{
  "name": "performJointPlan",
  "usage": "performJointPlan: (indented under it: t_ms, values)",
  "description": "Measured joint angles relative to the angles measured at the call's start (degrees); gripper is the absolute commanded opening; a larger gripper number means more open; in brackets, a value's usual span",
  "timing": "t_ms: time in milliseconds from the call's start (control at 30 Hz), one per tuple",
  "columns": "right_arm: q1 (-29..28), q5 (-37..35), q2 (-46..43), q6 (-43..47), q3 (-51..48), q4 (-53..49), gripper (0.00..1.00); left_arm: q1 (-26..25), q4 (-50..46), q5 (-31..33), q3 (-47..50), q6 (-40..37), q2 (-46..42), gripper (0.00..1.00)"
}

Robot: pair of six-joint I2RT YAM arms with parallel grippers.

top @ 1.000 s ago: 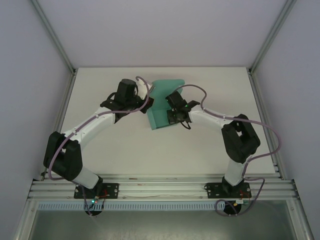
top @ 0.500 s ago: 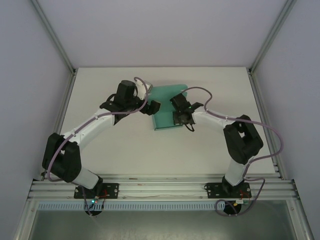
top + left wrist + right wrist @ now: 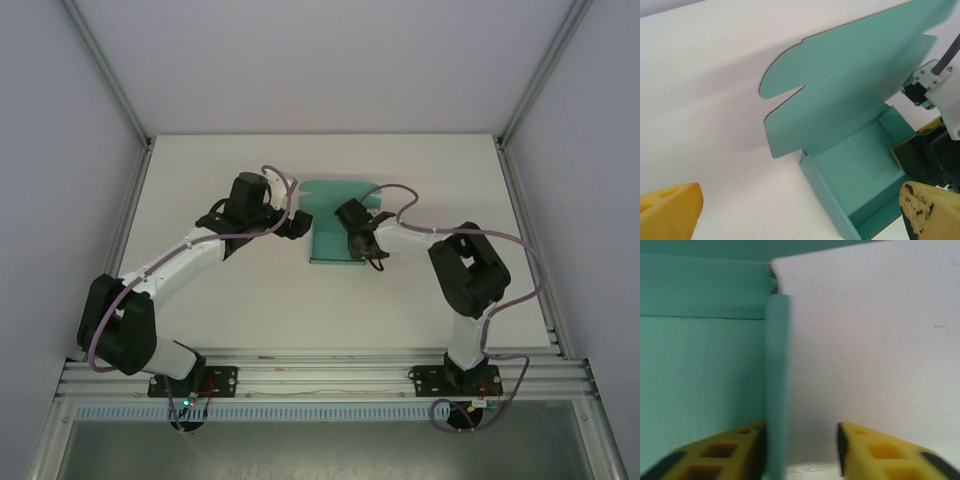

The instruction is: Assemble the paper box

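Top external view: paper box (image 3: 325,235) sits on the table's far half between both arms, tray walls up, lid flap (image 3: 855,75) standing open at the back. Left gripper (image 3: 296,222) is spread wide just beside the box, holding nothing; right gripper (image 3: 802,435) is parted, straddling the side wall (image 3: 776,380) without pinching. Looks like tray formed, lid next: fold it forward and tuck the rounded tabs.

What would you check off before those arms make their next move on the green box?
1. Left jaws clear of paper box: ok, wide open, not gripping.
2. Right jaws clear of side wall: not ok, they straddle it.
3. Walls folded up: ok.
4. Lid closed: not ok, open.
5. Box flat on table: ok.
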State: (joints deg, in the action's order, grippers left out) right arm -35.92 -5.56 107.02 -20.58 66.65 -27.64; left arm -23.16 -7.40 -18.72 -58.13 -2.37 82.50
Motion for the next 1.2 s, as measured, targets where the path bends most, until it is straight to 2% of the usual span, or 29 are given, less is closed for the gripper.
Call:
performJointPlan:
  t_ms: [167, 267, 400, 433, 500, 633, 833, 1000, 1100, 1200]
  values:
    - [0.0, -0.7, -1.7, -0.1, -0.5, -0.2, 0.69, 0.0, 0.0, 0.3, 0.0, 0.0, 0.0, 1.0]
    - [0.0, -0.7, -5.9, 0.2, -1.6, -0.2, 0.75, 0.0, 0.0, 0.4, 0.0, 0.0, 0.0, 1.0]
    - [0.0, -0.7, -11.8, 1.5, -1.6, 0.3, 0.9, 0.0, 0.0, 0.9, 0.0, 0.0, 0.0, 1.0]
    - [0.0, -0.6, -13.0, 2.3, -1.7, 0.7, 0.96, 0.0, 0.0, 1.1, 0.0, -0.1, 0.0, 1.0]
    - [0.6, 0.0, -15.4, 5.0, -2.0, 1.8, 1.0, 0.0, 0.0, 1.5, 0.0, -0.5, 0.0, 1.0]
    - [5.7, 5.6, -17.6, 13.9, -1.7, 4.0, 1.0, 0.2, -0.8, 1.8, -2.3, -2.2, 1.4, 1.0]
    - [17.1, 23.2, -11.7, 32.0, 7.8, 2.4, 0.99, 3.5, -3.7, -2.5, -11.2, -8.9, 9.0, 1.0]
    - [18.6, 33.2, -3.5, 48.2, 20.8, -6.2, 0.91, 5.3, -10.4, -7.1, -21.0, -17.7, 17.2, 0.99]
    - [18.3, 35.7, 1.3, 55.4, 27.0, -12.7, 0.78, 5.3, -16.0, -9.8, -26.7, -23.4, 21.6, 0.92]
    - [18.2, 36.9, 4.5, 59.7, 30.1, -17.7, 0.52, 5.2, -20.9, -12.0, -31.4, -27.9, 25.2, 0.8]
